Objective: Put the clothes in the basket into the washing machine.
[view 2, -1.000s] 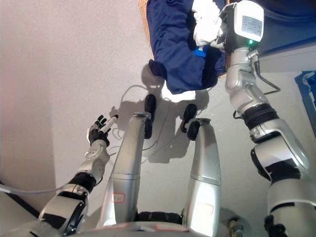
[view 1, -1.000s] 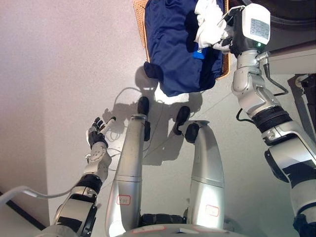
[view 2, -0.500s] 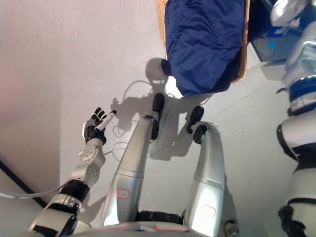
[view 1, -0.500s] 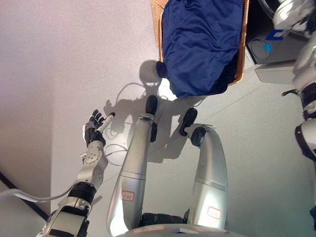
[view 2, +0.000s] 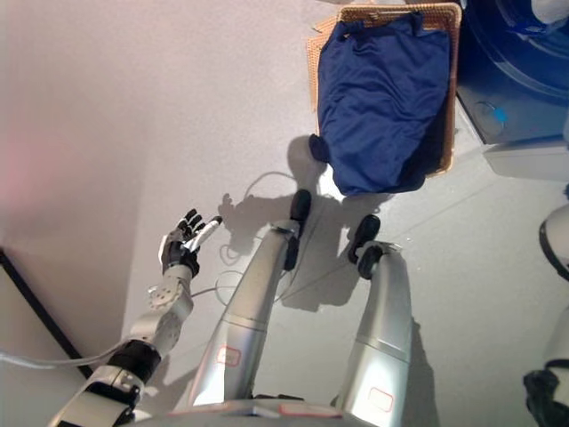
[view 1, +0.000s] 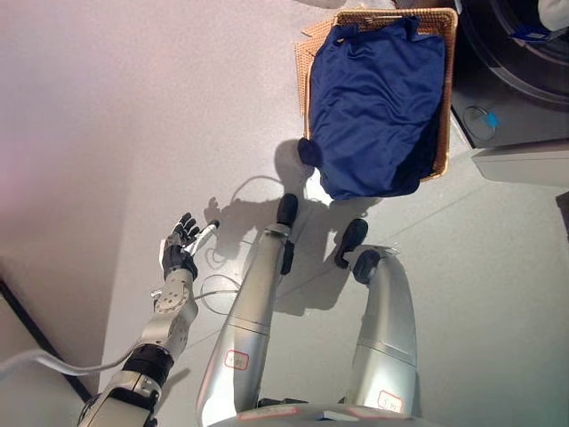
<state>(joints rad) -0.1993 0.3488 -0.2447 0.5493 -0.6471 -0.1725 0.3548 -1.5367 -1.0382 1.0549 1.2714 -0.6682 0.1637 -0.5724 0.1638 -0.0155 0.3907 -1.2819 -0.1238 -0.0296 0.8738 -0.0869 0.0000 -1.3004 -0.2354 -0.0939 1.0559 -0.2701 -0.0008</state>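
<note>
A dark blue cloth garment fills the rectangular woven wicker basket on the grey floor, spilling over its near edge. The left robot hand hovers with fingers spread, empty.

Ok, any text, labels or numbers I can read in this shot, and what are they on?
None can be read.
Washing machine: a small blue mark on its front, too small and blurred to tell if it is print.
Blue cloth and basket: no print shows.
</note>
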